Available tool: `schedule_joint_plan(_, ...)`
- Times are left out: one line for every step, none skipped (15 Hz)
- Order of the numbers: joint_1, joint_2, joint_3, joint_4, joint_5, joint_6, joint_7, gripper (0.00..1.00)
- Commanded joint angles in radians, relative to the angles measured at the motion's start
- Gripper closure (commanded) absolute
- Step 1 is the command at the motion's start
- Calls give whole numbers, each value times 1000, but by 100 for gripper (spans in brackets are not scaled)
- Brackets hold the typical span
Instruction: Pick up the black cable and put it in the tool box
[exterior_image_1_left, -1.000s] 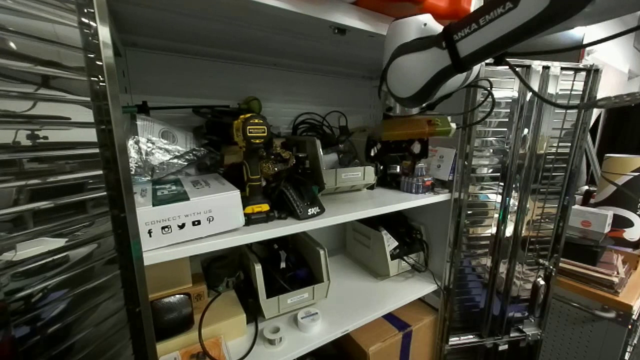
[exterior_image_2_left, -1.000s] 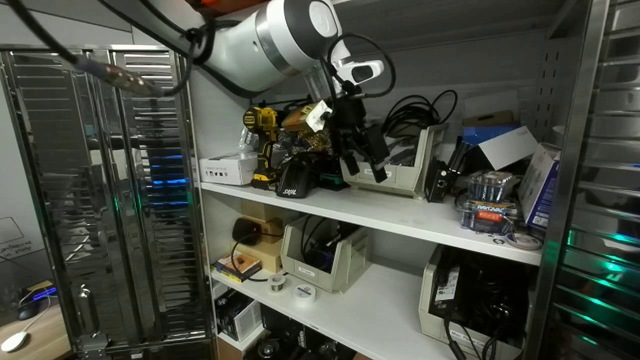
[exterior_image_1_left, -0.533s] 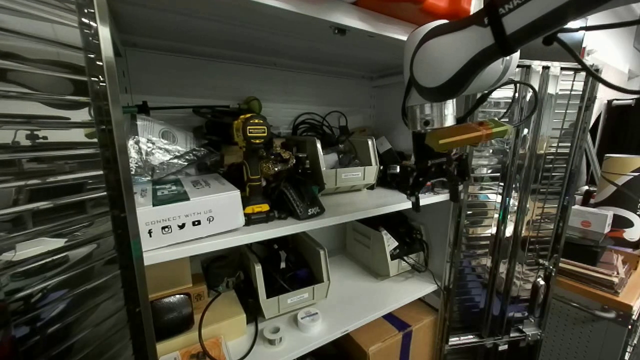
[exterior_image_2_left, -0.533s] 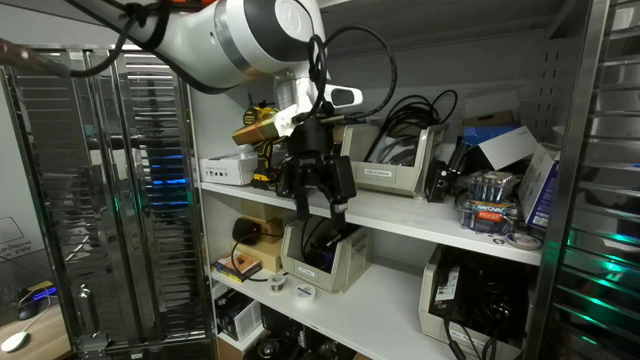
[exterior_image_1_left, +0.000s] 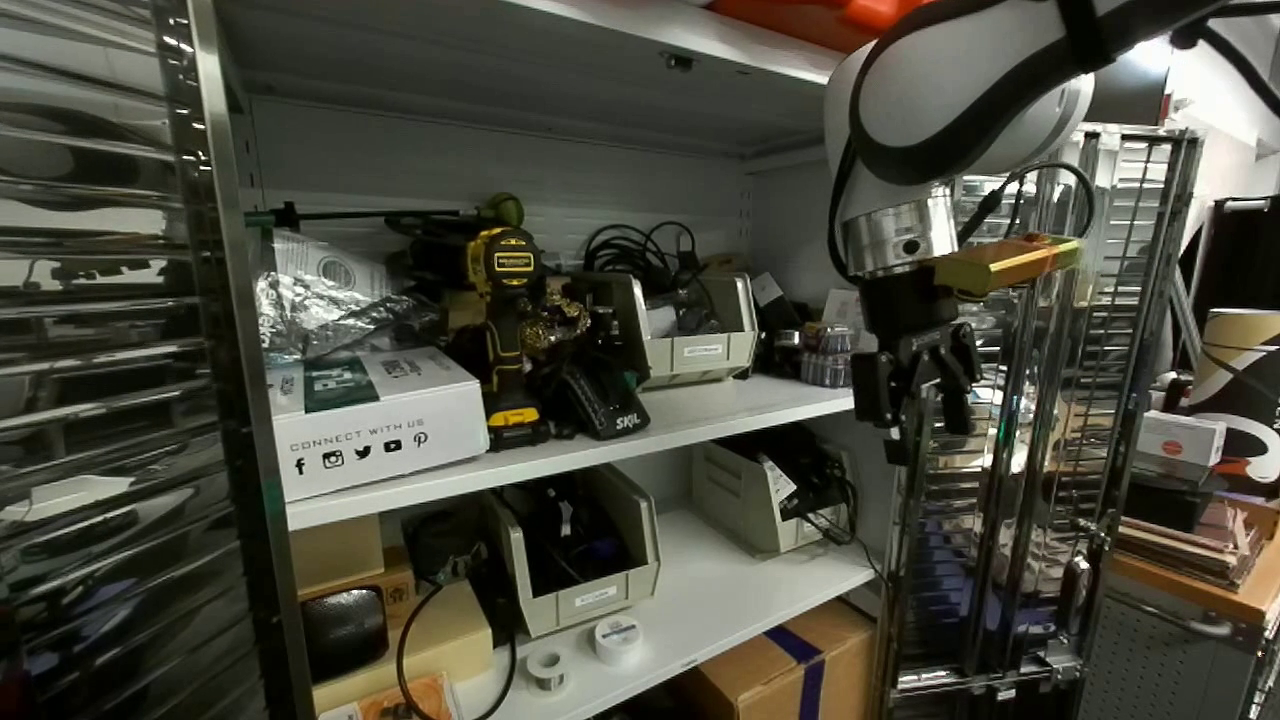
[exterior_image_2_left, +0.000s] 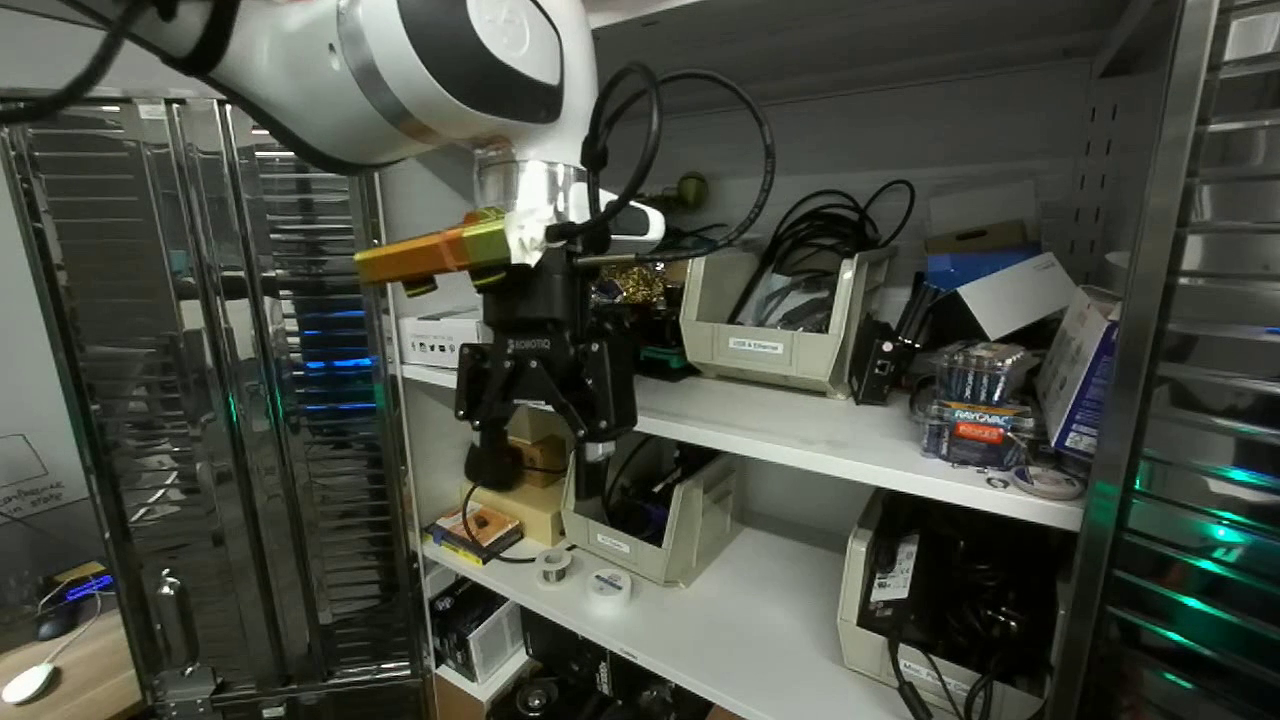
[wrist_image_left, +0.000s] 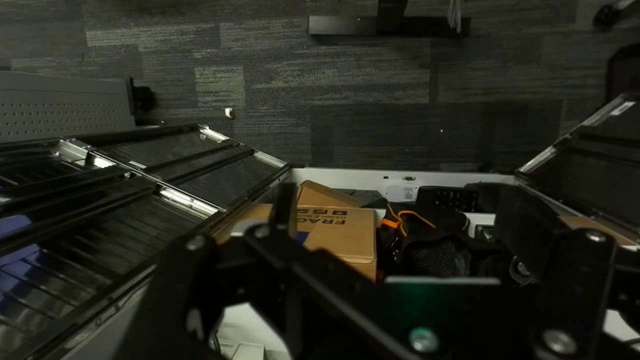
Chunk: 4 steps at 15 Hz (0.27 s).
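Observation:
My gripper (exterior_image_1_left: 925, 430) hangs fingers down in front of the shelves, open with nothing between its fingers. It shows in an exterior view (exterior_image_2_left: 545, 468) before the left part of the shelves, and in the wrist view (wrist_image_left: 400, 215). Several black cables are in view. A coiled bundle (exterior_image_2_left: 815, 225) rises from the grey upper bin (exterior_image_2_left: 755, 355). A thin loop (exterior_image_1_left: 400, 655) hangs at the left of the middle shelf. More cables fill the middle bin (exterior_image_1_left: 590, 600) and right bin (exterior_image_2_left: 855, 620). No thing is clearly a tool box; the containers are open grey bins.
On the upper shelf stand a yellow drill (exterior_image_1_left: 512, 330), a white box (exterior_image_1_left: 385, 425), a SKIL charger (exterior_image_1_left: 600, 395) and batteries (exterior_image_2_left: 975, 410). Spools (exterior_image_2_left: 610, 590) lie on the middle shelf. Metal doors (exterior_image_1_left: 1000, 450) flank the cabinet. A cardboard box (wrist_image_left: 340, 230) is below.
My gripper has moved out from before the upper bin, towards the cabinet front, and down. It has turned so that its fingers point straight down. The shelf contents have not moved.

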<state>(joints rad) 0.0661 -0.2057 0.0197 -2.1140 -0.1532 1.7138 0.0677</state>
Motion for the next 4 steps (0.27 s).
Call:
schedule_joint_plan(-10, -22, 21, -21, 2, -2, -4, 0)
schedule_joint_plan(-7, -44, 29, -43, 2, -2, -4, 0)
schedule_joint_plan(-6, -63, 34, -59, 2, -2, -4, 0)
schedule_joint_plan(-5, -76, 36, -70, 2, -2, -4, 0)
